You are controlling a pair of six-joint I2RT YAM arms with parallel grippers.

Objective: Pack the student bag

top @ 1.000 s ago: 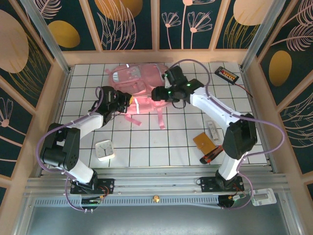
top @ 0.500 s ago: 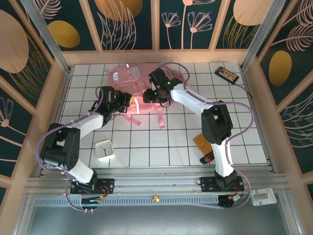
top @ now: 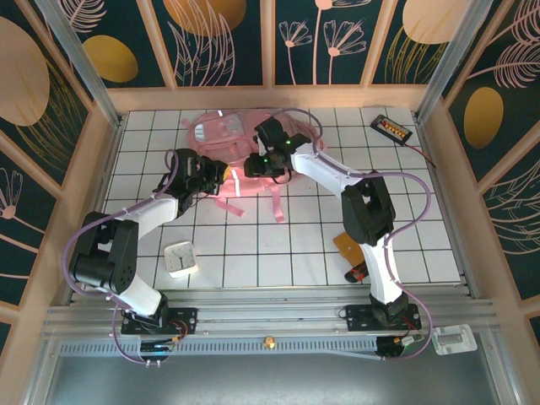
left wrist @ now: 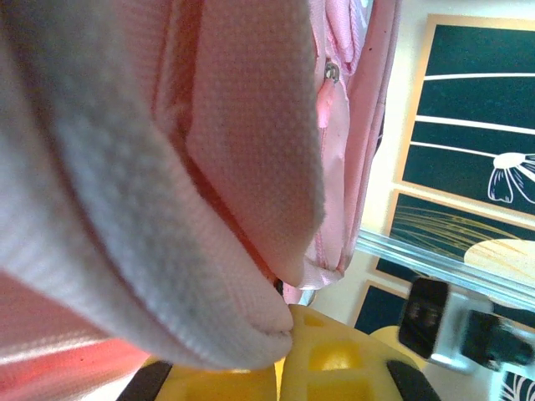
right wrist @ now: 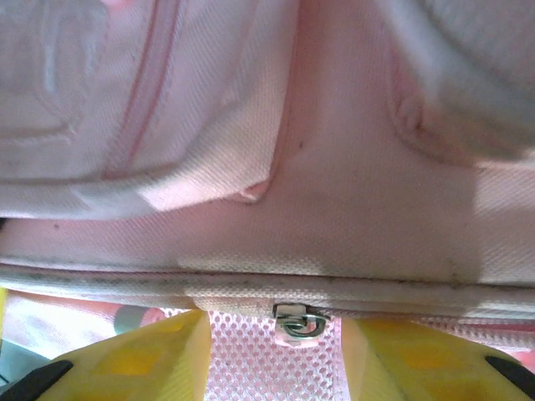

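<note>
Your right arm has swung left since a second ago: its elbow, then out over the right of the frame, is now folded in nearer the middle, and its wrist has moved a little left over the bag and dropped lower. Your left arm has not shifted.

Count what lies on the bench [top: 278, 245] in the top view: one student bag [top: 221, 131], pink, at upper centre near the back wall; one white clock [top: 180, 258] at lower left; one flat orange card [top: 350, 245] at lower right, with one dark stick-shaped thing [top: 359, 272] marked red just below it; one black box [top: 391, 128] with a cable at upper right.

Both arms reach up the frame to the bag, the left bent and lying low from the lower left, the right arching over from the lower right. Your left pincer [left wrist: 280, 368] is pressed together on a fold of the bag's pale fabric. Your right pincer [right wrist: 274, 331] stands part open, one yellow finger [right wrist: 150, 355] on each side of a small metal zip pull [right wrist: 297, 322], neither touching it.
</note>
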